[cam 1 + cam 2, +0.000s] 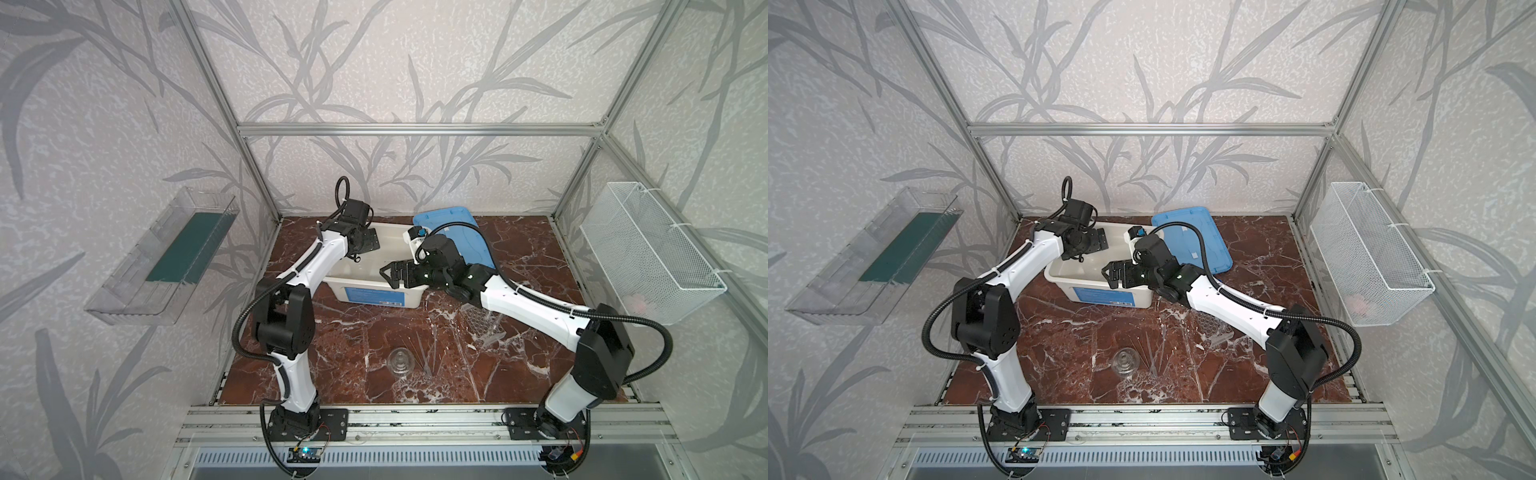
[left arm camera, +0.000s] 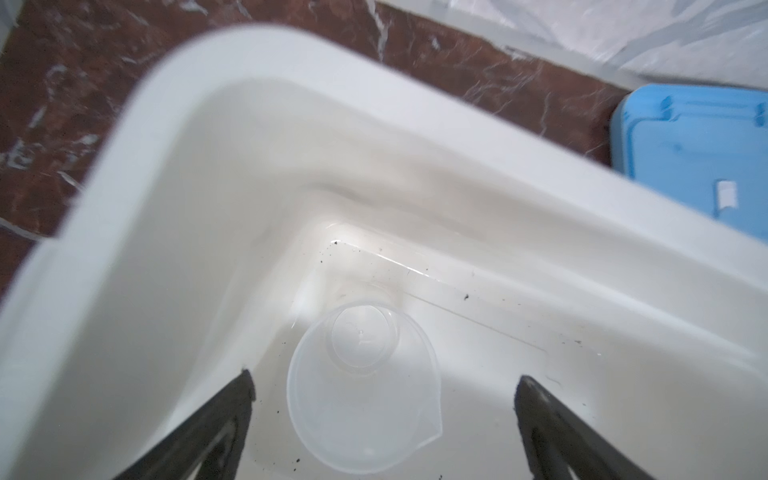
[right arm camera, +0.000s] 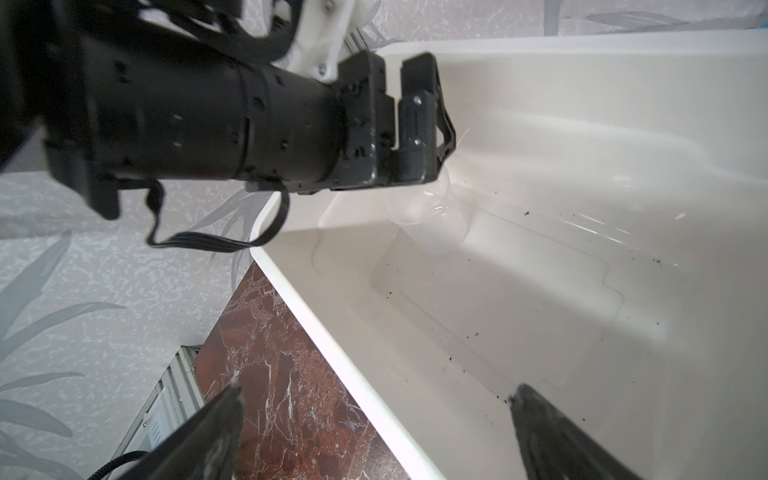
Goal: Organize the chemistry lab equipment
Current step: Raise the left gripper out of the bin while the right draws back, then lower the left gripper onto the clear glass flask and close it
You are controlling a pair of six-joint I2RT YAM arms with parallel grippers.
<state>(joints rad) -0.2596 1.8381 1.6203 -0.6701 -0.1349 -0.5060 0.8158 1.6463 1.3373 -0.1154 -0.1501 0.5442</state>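
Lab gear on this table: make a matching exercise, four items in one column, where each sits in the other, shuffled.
1 beaker
2 flask
3 tube rack
4 blue lid

A on the table near the front, beside the glass rods
B in a corner of the white tub
C behind the tub, to the right
D partly under the right arm

Pairs: 1-B, 2-A, 3-D, 4-C

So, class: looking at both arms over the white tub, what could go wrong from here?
1. The clear beaker sits below the open left gripper's fingers in the tub's corner; a skewed descent could tip it.
2. The open right gripper hovers at the same tub; the arms might collide.
3. The right arm crosses above the tube rack; dropping could knock it.
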